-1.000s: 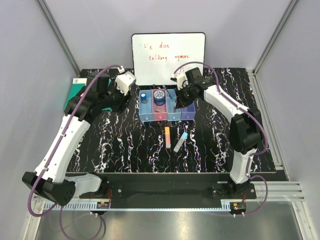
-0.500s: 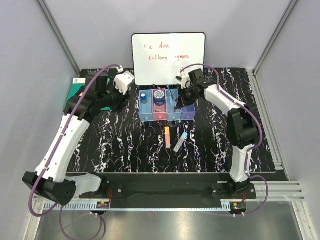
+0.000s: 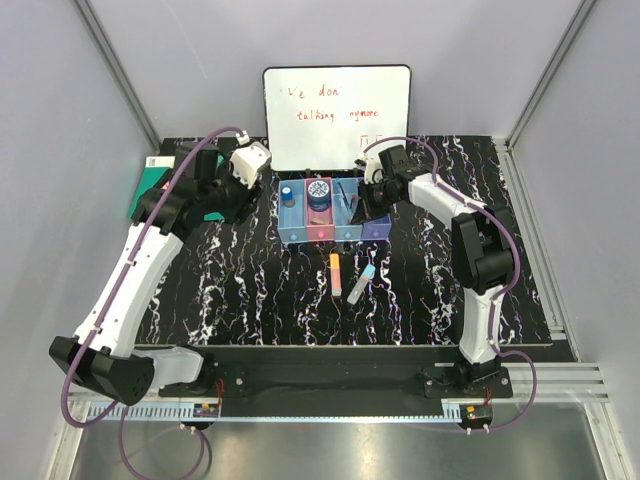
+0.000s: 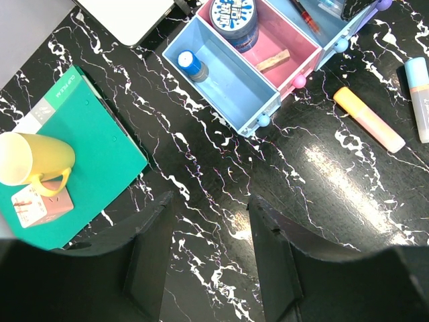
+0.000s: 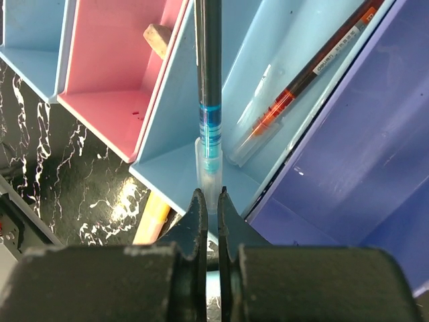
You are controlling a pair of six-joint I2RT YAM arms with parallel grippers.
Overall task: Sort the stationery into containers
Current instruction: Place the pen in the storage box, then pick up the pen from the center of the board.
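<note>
As right fingers [image 5: 193,221] pinch a slender pen [image 5: 210,80], translucent bins [image 5: 167,164] gleam

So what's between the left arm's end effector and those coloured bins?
Only bare black marbled table, as the left wrist view shows, between the left end effector and the bins.

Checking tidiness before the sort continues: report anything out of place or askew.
The orange marker and light-blue marker lie loose on the table before the bins, unsorted. Nothing looks spilled or damaged.
</note>
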